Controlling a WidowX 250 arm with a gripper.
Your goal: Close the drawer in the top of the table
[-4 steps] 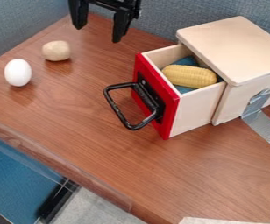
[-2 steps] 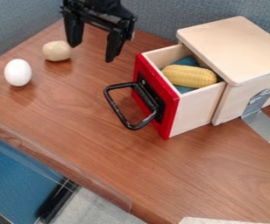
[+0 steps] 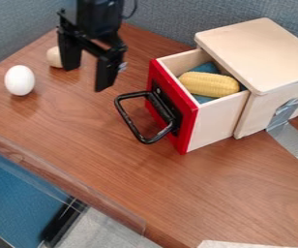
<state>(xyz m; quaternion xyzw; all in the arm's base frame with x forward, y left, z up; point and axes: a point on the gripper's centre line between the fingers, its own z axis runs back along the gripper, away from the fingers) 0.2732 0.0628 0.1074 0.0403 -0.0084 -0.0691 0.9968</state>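
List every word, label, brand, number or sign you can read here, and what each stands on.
None: no readable text on the red drawer front, the wooden box, the silver tape, the yellow corn, the white egg or the black gripper.

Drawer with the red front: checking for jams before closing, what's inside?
A yellow corn cob on something blue, partly hidden beneath it; the box top hides the rear of the drawer.

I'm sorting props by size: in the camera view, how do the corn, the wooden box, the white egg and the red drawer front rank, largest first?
1. Wooden box
2. Red drawer front
3. Corn
4. White egg
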